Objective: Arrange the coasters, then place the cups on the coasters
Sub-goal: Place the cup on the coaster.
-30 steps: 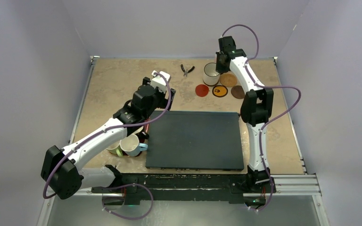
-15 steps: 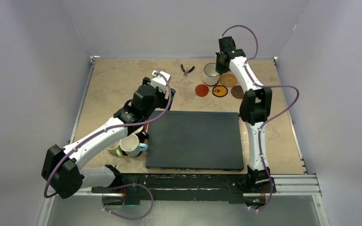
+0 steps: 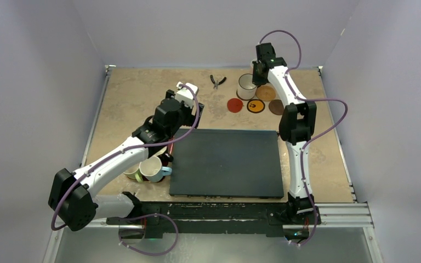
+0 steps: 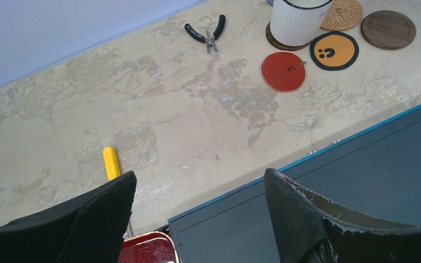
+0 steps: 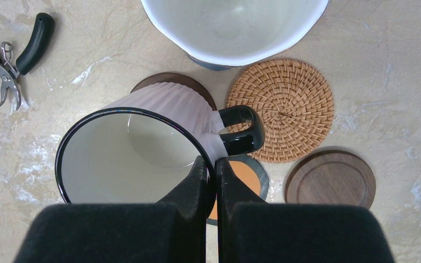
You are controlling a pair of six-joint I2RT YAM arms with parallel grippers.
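Observation:
My right gripper [image 5: 211,164] is shut on the rim of the white cup [image 5: 137,142] next to its black handle. The cup [image 3: 245,86] stands on the dark brown coaster [image 4: 277,41]. Beside it lie the red coaster [image 3: 234,105], the yellow coaster [image 3: 255,106], the brown wood coaster [image 3: 276,107] and the tan woven coaster [image 5: 280,109]. Another cup [image 5: 235,27] with a white inside stands just beyond. My left gripper [image 4: 200,181] hangs open and empty over the mat's far left corner. Several cups [image 3: 151,169] cluster under the left arm, partly hidden.
The large black mat [image 3: 227,163] fills the near middle of the table. Black-handled pliers [image 3: 217,81] lie at the back. A yellow-handled tool [image 4: 111,161] lies left of the mat, and a corner of the red tray [image 4: 148,249] shows beneath my left gripper.
The right arm has shifted very slightly with its grip unchanged. The white cup and the left arm stay where they were.

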